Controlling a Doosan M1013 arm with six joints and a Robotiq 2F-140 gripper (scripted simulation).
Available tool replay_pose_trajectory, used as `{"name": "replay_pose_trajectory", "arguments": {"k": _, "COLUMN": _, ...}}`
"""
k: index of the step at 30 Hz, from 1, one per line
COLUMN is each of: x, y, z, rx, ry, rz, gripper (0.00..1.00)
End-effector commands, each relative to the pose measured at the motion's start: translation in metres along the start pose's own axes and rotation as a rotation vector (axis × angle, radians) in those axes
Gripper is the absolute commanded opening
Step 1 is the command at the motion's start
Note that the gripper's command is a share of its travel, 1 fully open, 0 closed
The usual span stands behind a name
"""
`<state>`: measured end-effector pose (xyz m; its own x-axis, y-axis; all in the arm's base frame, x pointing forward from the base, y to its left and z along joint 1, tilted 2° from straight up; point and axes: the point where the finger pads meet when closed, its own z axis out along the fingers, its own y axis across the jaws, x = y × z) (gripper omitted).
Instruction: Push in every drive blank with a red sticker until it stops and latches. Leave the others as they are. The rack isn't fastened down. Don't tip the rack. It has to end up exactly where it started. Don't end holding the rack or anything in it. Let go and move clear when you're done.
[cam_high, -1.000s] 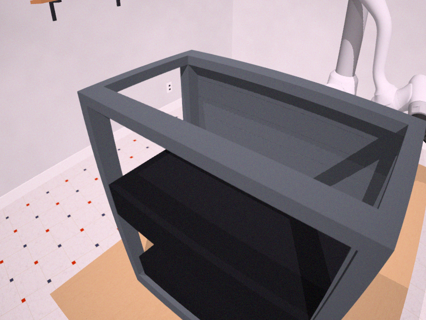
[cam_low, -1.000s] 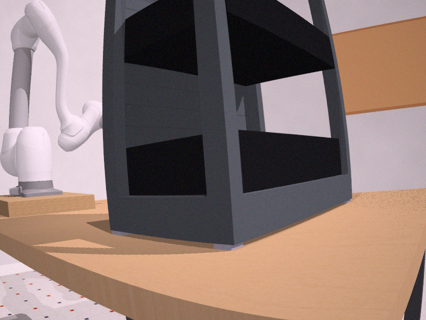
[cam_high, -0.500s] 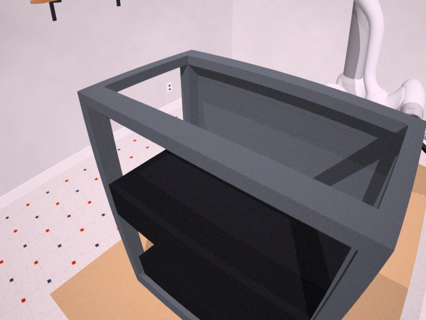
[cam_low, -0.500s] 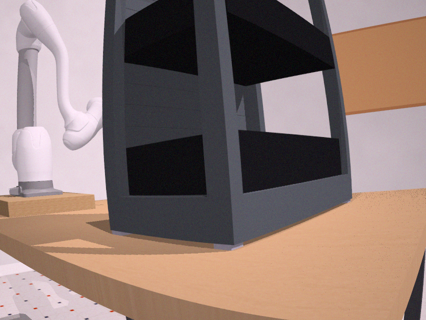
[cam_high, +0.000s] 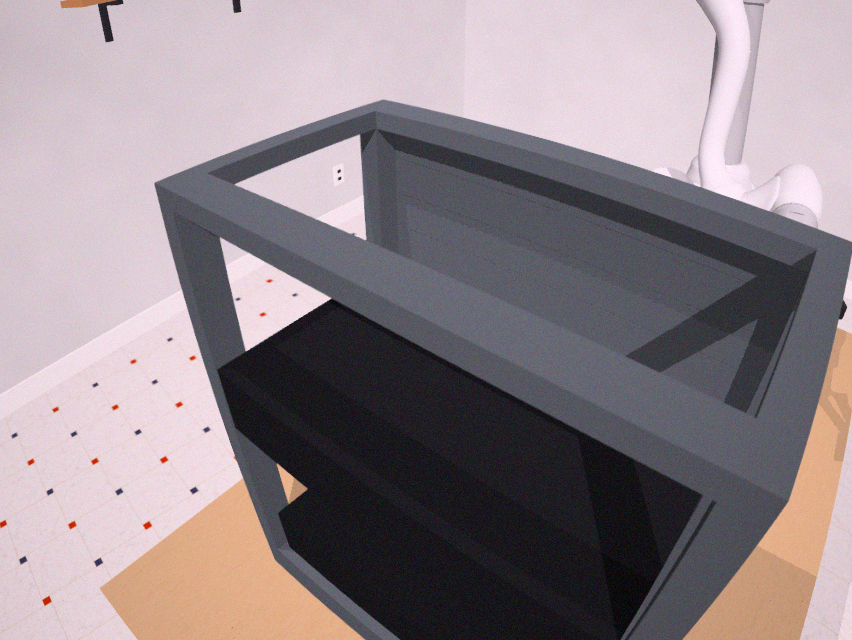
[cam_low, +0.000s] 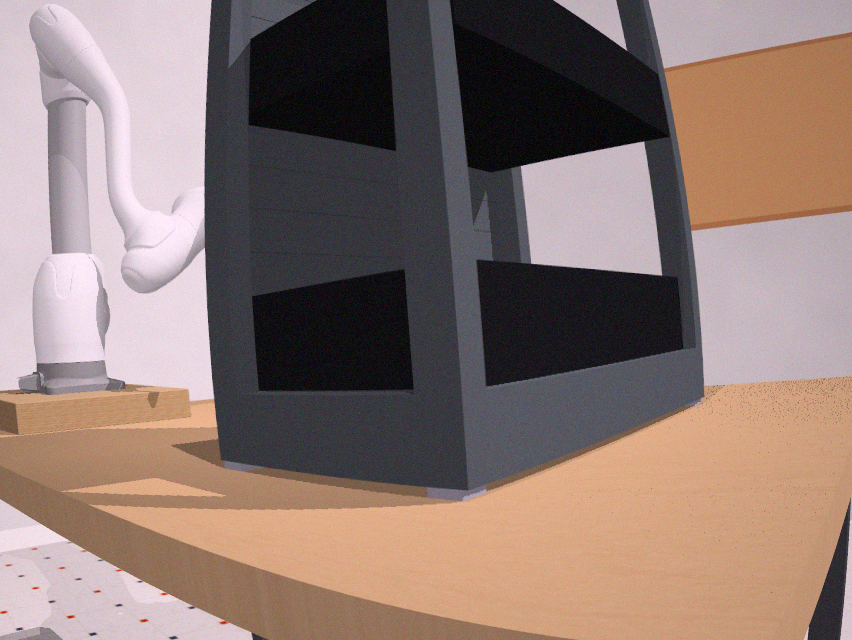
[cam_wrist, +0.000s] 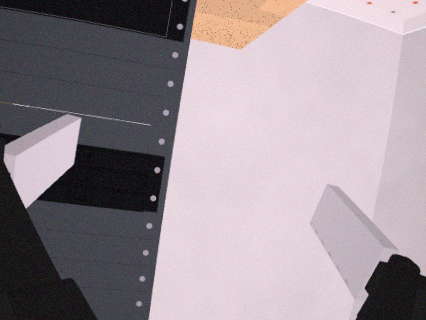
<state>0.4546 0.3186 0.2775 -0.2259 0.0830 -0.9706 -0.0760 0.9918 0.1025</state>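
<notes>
The arm (cam_low: 117, 148) is white and smooth all over, built of rounded, tube-like links with bulbous joint housings — one capsule-shaped elbow housing (cam_low: 154, 251) shows faint seam lines. One straight link (cam_low: 68, 186) is mid-grey rather than white. The lowest housing (cam_low: 68, 313) is a fat white cylinder above a grey collar and a flat grey mounting flange (cam_low: 68, 380) with small tabs at its corners. At the wrist, the gripper (cam_wrist: 200, 213) has matte black, angular linkage bars — each ends in a pale grey, flat rectangular pad (cam_wrist: 349, 240) with crisp edges.
</notes>
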Motion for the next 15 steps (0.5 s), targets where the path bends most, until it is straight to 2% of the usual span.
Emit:
{"name": "replay_pose_trajectory", "arguments": {"k": 1, "x": -0.025, "y": -0.028, "z": 0.021, "rx": 0.0, "ry": -0.049, "rz": -0.112, "gripper": 1.0}}
{"name": "replay_pose_trajectory", "arguments": {"k": 4, "x": -0.03, "y": -0.035, "z": 0.024, "rx": 0.004, "ry": -0.06, "rz": -0.139, "gripper": 1.0}}
{"name": "replay_pose_trajectory", "arguments": {"k": 8, "x": -0.055, "y": -0.07, "z": 0.038, "rx": 0.031, "ry": -0.111, "rz": -0.284, "gripper": 1.0}}
{"name": "replay_pose_trajectory", "arguments": {"k": 15, "x": -0.085, "y": -0.123, "z": 0.05, "rx": 0.08, "ry": -0.169, "rz": -0.508, "gripper": 1.0}}
